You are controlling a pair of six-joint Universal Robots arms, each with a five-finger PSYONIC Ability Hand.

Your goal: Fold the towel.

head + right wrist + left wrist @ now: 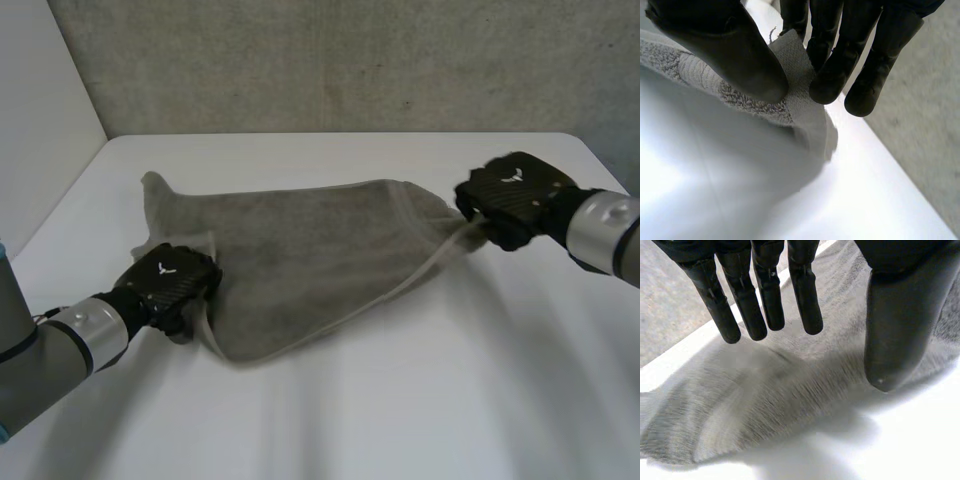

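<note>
A grey towel [310, 255] lies stretched across the white table [420, 400], folded over lengthwise. My left hand [168, 280] is at its near left end. In the left wrist view its fingers [767, 295] hang straight and apart from the thumb [900, 325], just above the towel [765, 400], holding nothing. My right hand [515, 195] is at the towel's right end, lifted a little off the table. In the right wrist view its thumb [735, 55] and fingers [835, 75] pinch the towel's corner [790, 75].
A grey wall [350, 60] runs behind the table's far edge. A pale wall [40, 100] stands at the left. Bare table lies in front of the towel and to its right.
</note>
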